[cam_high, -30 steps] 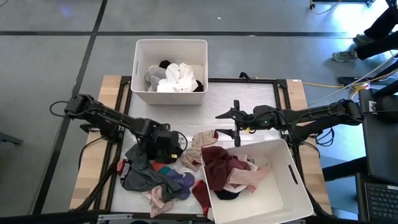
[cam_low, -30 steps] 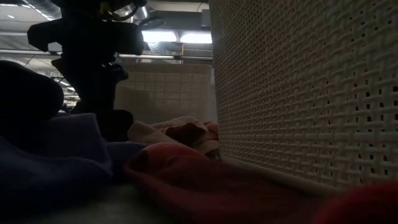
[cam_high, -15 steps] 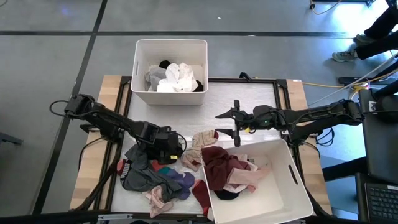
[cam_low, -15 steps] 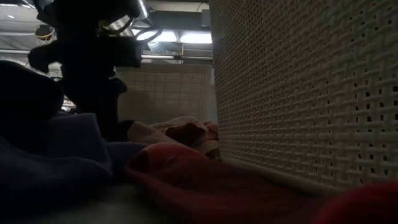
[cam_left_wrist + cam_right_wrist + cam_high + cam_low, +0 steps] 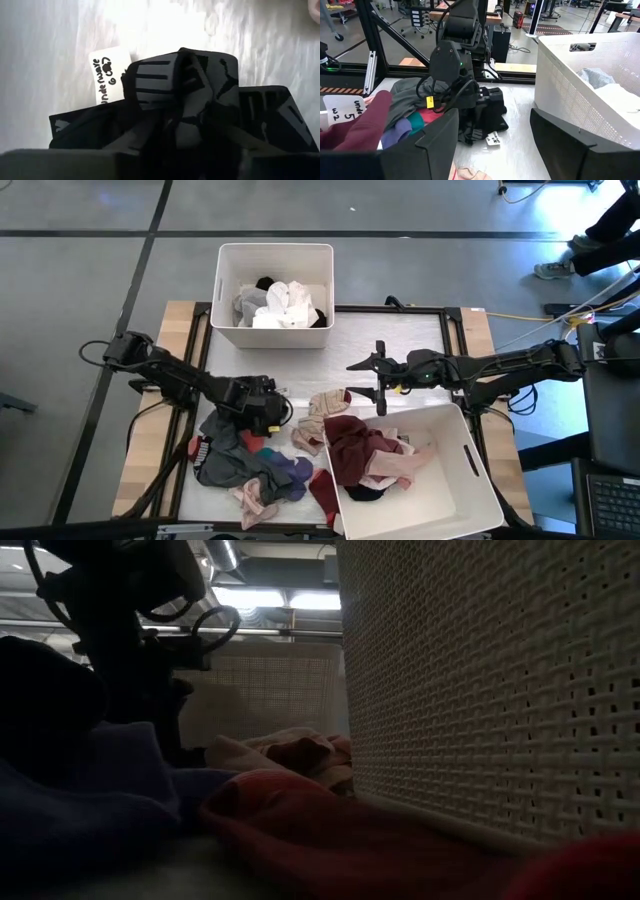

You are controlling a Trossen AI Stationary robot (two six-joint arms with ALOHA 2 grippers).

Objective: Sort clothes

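My left end effector [image 5: 268,406] is closing on the black garment [image 5: 200,107] directly beneath it; right end effector [image 5: 378,380] waits, fingers apart.

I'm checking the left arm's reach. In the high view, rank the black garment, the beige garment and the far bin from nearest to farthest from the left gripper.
1. black garment, at the left gripper.
2. beige garment, toward the table's middle.
3. far bin, at the table's far edge.

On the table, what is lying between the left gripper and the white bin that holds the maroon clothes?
In the high view, a beige garment lies between the left gripper and the near bin; beside it are more clothes.
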